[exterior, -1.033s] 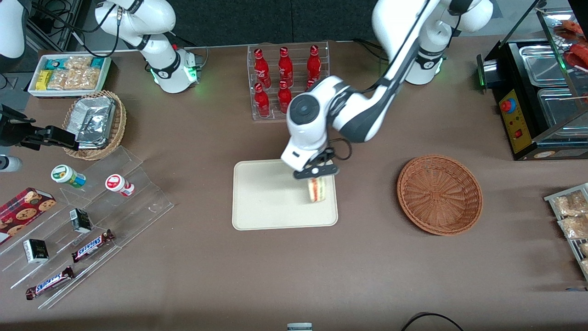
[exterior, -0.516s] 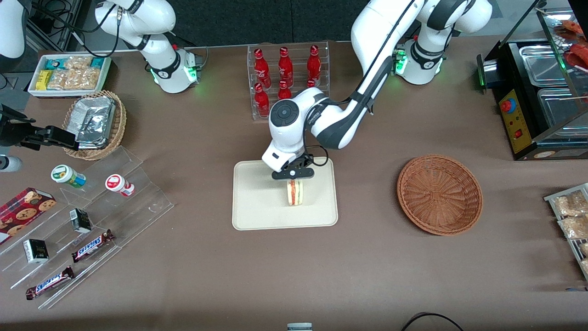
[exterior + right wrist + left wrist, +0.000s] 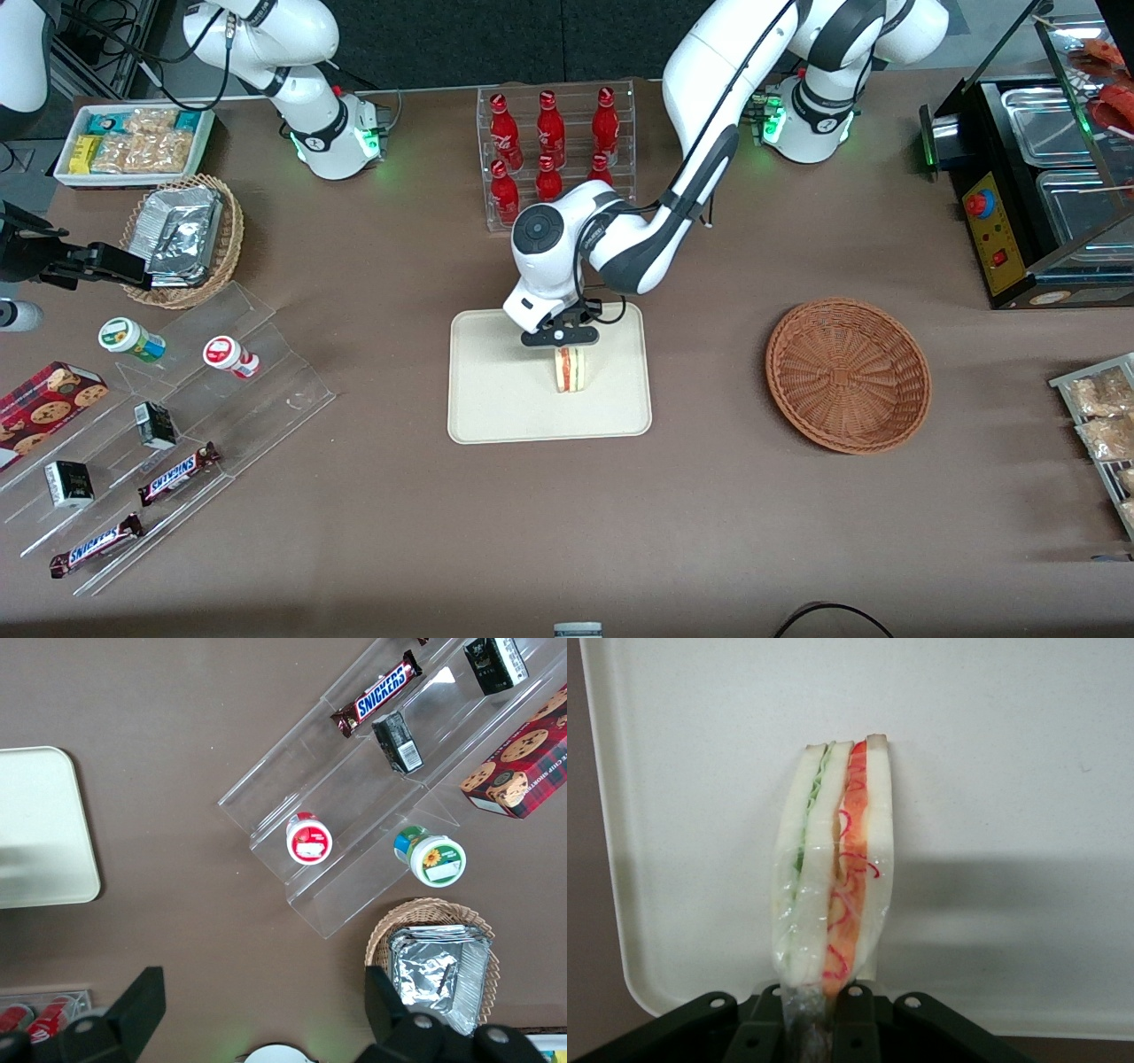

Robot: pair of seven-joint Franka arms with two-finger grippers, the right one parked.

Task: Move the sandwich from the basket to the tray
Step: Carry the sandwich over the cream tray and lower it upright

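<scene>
Here the pincer [image 3: 562,338] is gripping the sandwich [image 3: 570,369] by one end, its fingers [image 3: 852,1017] closed tight on the wrapped bread, over the tray [image 3: 496,403]. The sandwich is sticking out sideways from the pincer, long axis roughly level, cut edge facing the front camera. Its underside is probably touching the tray, though the contact is hard to make out. The basket [image 3: 848,374] is lying empty, well apart toward the working arm's end of the worktop [image 3: 709,514].
</scene>
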